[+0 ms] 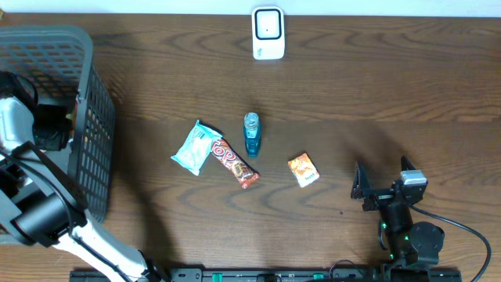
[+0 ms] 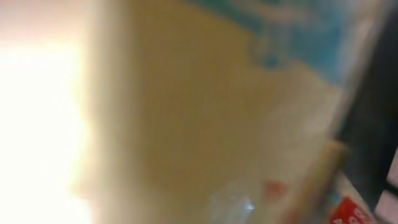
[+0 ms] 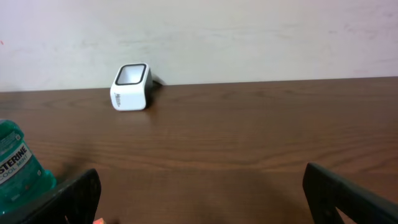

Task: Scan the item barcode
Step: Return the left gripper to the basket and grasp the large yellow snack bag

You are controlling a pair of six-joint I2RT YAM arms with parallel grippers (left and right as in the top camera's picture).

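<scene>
Blurred tan pack point(image 2: 205, 112), with blue print at the top, fills the left wrist view, too close to the lens to read. The left gripper point(image 1: 53, 129) is down inside the basket point(image 1: 94, 157) and clenched, with the pack right against it. Whether the pack is truly caught between the fingers cannot be told, since neither finger shows. That is the main risk. If the gripper has pinched only a thin edge, or nothing, the pack may slip back on the way up or snag on the basket wall beside the gripper. The barcode cannot be seen either, so the pack could reach the scanner point(image 1: 268, 33) wrong face out. The scanner stands well apart from the left gripper, far across the table point(image 1: 391, 94) by the wall. A low carry toward it should pass clear of the bottle point(image 1: 251, 133). The right gripper point(image 3: 199, 199) hangs released and empty above the table. From there, the scanner is far ahead and to its left, and the bottle near on its left.
</scene>
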